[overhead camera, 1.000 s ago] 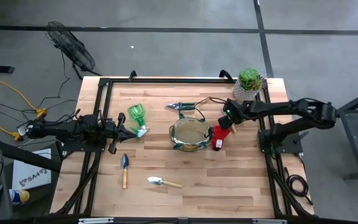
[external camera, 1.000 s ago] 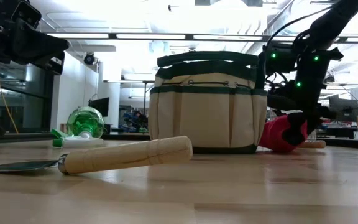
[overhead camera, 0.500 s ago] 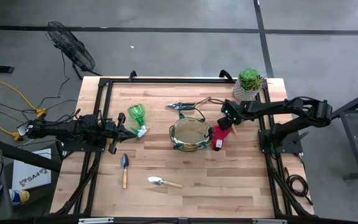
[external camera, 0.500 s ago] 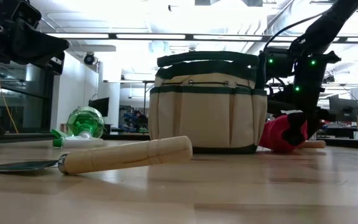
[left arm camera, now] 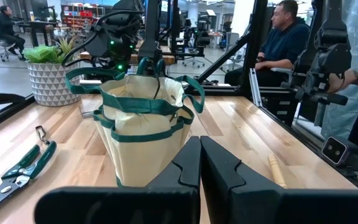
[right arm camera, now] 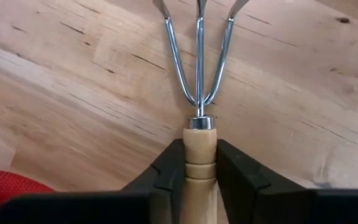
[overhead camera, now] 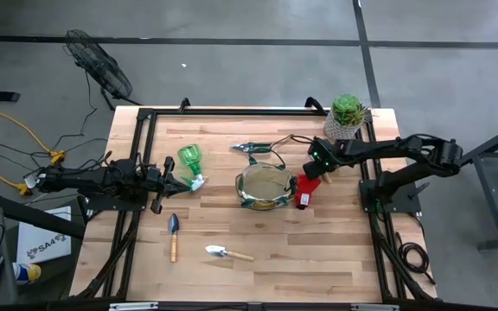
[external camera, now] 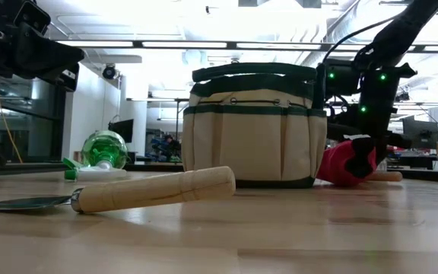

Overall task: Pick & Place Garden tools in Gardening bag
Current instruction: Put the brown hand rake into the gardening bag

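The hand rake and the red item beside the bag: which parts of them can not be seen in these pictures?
- Hand rake: right wrist view, tine tips cut off by the edge; handle end hidden between the right hand fingers.
- Hand rake, high view: too small, covered by the arm.
- Red item: low view, partly behind the bag and the hand; what it is stays unclear.

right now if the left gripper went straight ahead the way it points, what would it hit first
Most likely the gardening bag: the left gripper, jaws shut, points at the bag's near fabric wall, with only the green spray bottle's head, low on the table, between them, though depth is hard to judge.

overhead and table-level views share the bag [overhead camera: 264,186].
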Available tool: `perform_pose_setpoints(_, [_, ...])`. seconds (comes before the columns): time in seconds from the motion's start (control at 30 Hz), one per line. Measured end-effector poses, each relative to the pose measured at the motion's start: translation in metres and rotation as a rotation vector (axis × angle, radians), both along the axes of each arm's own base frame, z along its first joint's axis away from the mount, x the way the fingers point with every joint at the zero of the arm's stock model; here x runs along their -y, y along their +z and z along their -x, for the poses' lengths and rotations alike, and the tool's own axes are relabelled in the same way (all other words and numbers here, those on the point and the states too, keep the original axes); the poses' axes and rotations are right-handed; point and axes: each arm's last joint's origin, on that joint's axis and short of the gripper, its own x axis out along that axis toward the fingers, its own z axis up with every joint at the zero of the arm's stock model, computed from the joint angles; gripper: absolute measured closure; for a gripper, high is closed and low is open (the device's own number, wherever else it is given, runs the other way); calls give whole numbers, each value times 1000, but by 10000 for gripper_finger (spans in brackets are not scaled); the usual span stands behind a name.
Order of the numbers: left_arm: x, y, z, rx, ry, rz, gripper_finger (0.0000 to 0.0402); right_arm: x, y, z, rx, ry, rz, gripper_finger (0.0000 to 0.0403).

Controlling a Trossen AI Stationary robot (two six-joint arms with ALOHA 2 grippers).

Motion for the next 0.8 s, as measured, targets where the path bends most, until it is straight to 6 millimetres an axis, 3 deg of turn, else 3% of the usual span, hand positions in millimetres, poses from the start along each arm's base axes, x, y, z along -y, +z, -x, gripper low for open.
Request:
perform_pose_setpoints(0.3, [0, 0, 0, 0, 0, 0, 402, -9, 19, 14, 55, -47, -75, 349])
perform_pose_setpoints(0.57, [0, 0, 0, 0, 0, 0, 402, -26, 46, 41, 86, -69, -171, 349])
perform_pose_setpoints(0.8, [0, 0, 0, 0, 0, 0, 402, -42, 86, 53, 245, -13, -202, 349])
